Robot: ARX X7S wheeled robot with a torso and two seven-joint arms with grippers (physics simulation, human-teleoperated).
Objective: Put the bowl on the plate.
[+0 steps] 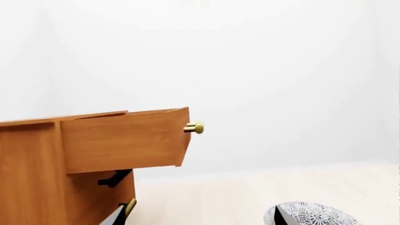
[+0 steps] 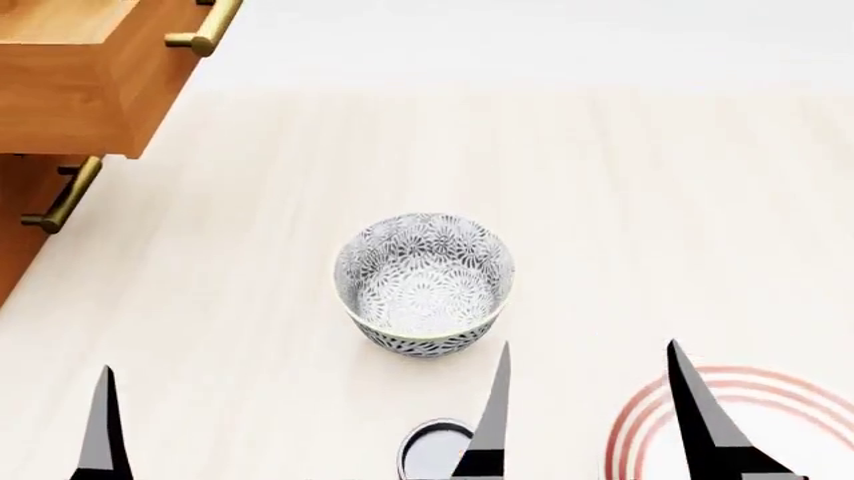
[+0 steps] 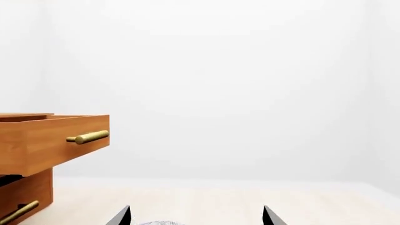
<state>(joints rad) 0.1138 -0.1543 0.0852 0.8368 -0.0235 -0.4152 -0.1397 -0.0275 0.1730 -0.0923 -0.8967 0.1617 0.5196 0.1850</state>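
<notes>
The bowl [image 2: 424, 282] stands upright around the middle of the pale wooden surface [image 2: 641, 200], nothing holding it. The plate [image 2: 787, 415] lies near the surface's near edge, toward the right, apart from the bowl, and only part of it is in view. The right gripper [image 2: 587, 410] hangs spread wide, one finger over the plate, grasping nothing. Only one fingertip of the left gripper [image 2: 104, 420] shows, so I cannot tell its state. A small dark round can [image 2: 430, 450] sits near the same edge. An open wooden drawer [image 2: 80, 70] juts over the far left corner.
</notes>
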